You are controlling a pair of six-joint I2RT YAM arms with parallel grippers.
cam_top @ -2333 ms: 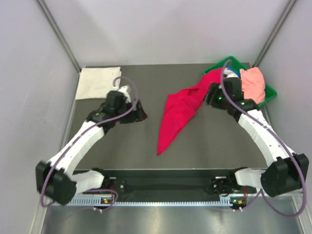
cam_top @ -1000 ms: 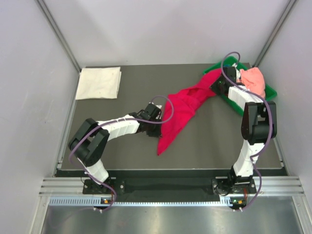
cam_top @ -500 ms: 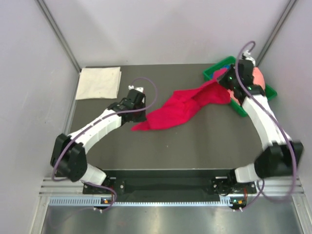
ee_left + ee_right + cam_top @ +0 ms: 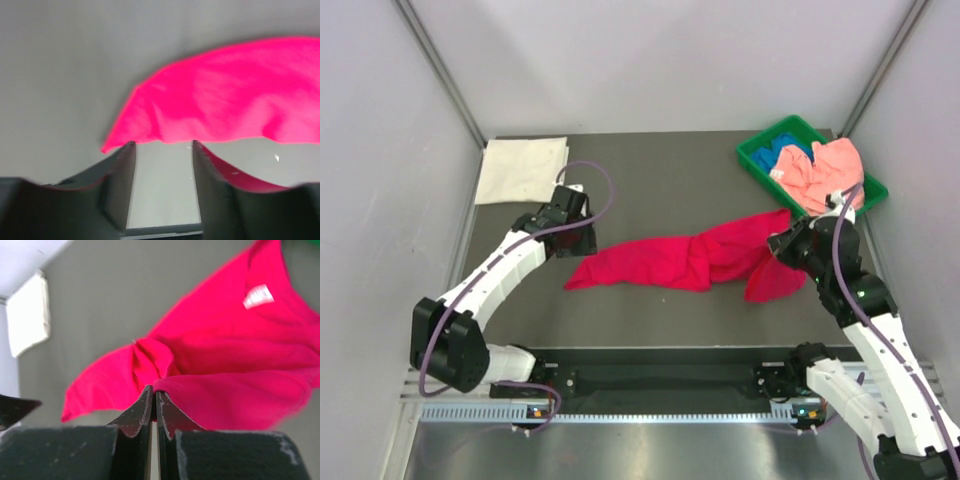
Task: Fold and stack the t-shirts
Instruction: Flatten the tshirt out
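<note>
The crimson-red t-shirt (image 4: 670, 260) lies bunched in a long band across the middle of the table. My right gripper (image 4: 782, 246) is shut on a fold of its right end, seen in the right wrist view as red cloth (image 4: 240, 355) pinched at the fingertips (image 4: 155, 390). My left gripper (image 4: 582, 238) stands open just short of the shirt's left tip (image 4: 225, 110), with nothing between its fingers (image 4: 162, 146). The white t-shirt (image 4: 523, 170) lies folded square at the back left. The salmon-pink t-shirt (image 4: 825, 172) and the blue one (image 4: 785, 152) lie in the bin.
The green plastic bin (image 4: 750, 160) stands at the back right corner, close behind my right arm. Grey walls and metal posts close in the table on the left, back and right. The folded white shirt (image 4: 27, 315) also shows far left in the right wrist view.
The right gripper has pulled the red shirt's end away from the bin toward the front right. The left gripper has opened and let go of the shirt's left end, which now lies on the table.
</note>
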